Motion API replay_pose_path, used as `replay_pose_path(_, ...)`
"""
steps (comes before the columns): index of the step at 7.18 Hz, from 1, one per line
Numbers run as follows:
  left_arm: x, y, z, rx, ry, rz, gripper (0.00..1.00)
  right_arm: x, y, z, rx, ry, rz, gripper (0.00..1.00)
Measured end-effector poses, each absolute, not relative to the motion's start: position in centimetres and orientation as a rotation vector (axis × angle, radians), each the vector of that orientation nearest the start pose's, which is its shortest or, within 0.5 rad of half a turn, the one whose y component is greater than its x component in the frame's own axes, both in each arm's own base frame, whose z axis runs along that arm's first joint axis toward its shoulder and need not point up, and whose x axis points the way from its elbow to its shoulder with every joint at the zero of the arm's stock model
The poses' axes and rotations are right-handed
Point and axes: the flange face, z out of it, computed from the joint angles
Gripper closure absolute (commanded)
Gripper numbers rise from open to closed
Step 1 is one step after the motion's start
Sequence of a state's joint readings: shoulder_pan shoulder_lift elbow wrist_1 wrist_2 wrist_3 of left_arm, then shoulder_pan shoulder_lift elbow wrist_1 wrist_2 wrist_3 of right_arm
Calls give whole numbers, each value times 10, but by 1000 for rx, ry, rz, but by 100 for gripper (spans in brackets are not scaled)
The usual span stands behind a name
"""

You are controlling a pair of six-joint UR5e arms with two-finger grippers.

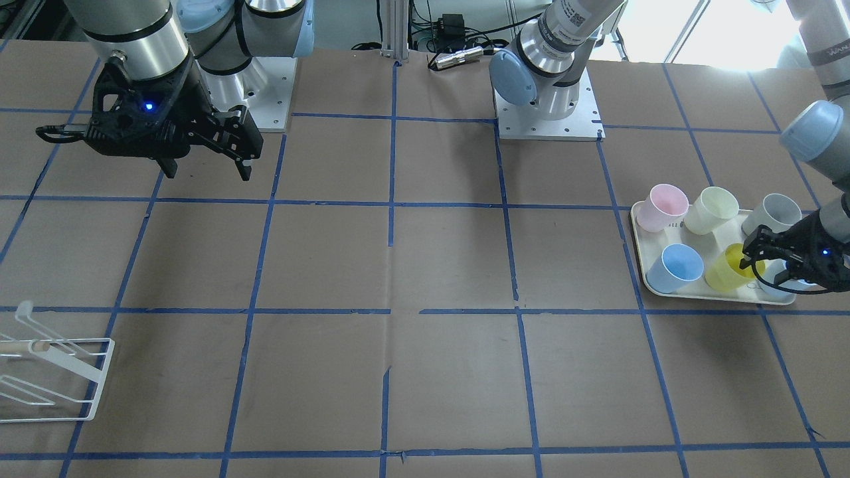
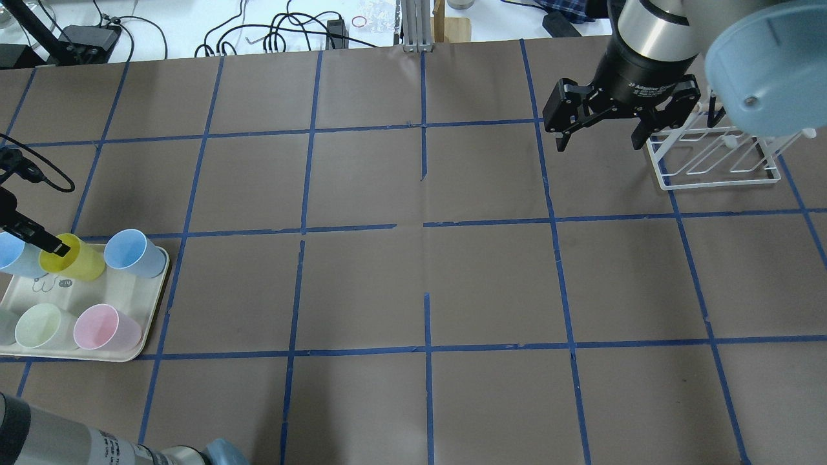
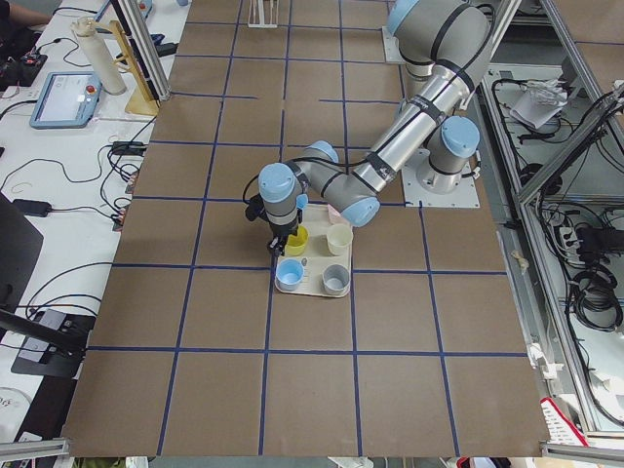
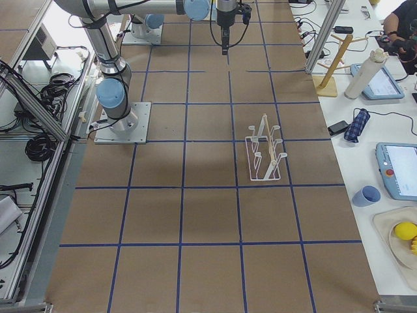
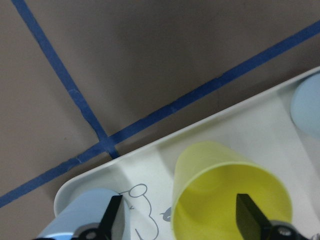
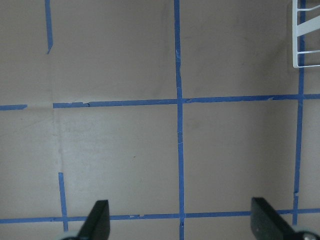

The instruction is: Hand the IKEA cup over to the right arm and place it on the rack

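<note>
The bright yellow IKEA cup (image 1: 727,269) stands upright on the cream tray (image 1: 697,293), in the front row between two light blue cups. It also shows in the overhead view (image 2: 76,259) and the left wrist view (image 5: 225,190). My left gripper (image 1: 757,259) is open and low over the cup. One finger (image 5: 247,212) is inside the cup and the other (image 5: 114,220) is outside, with a gap to the wall. My right gripper (image 2: 601,132) is open and empty, hovering beside the white wire rack (image 2: 717,155).
On the tray are also a light blue cup (image 1: 677,269), a pink cup (image 1: 664,207), a pale cream cup (image 1: 712,209), a grey cup (image 1: 773,212) and another blue cup (image 2: 13,255). The rack (image 1: 53,372) stands on the right arm's side, on the brown table with blue tape lines.
</note>
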State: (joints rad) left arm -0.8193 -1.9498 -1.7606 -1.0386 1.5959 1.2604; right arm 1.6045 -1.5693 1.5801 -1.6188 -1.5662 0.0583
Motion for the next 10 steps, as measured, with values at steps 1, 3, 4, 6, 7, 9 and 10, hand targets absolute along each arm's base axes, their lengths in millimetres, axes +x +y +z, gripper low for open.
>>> replay_pose_path(1, 303, -516, 243, 810, 3054, 64, 86, 150, -491, 487, 39, 3135, -58, 0)
replay_pose_path(3, 303, -516, 243, 837, 3048, 62, 100, 150, -491, 487, 39, 3136, -58, 0)
replay_pose_path(4, 304, -516, 243, 838, 3047, 60, 100, 150, -491, 487, 39, 3137, -56, 0)
replay_pose_path(6, 306, -520, 257, 835, 3027, 43, 100, 150, -491, 487, 39, 3136, -55, 0)
replay_pose_path(7, 305, -524, 278, 838, 3009, 18, 100, 150, -491, 488, 39, 3135, -56, 0)
replay_pose_path(9, 278, -536, 336, 861, 3056, -28, 100, 149, -492, 488, 42, 3134, -59, 0)
replay_pose_path(10, 247, -548, 370, 859, 3077, -43, 100, 147, -492, 488, 48, 3135, -47, 0)
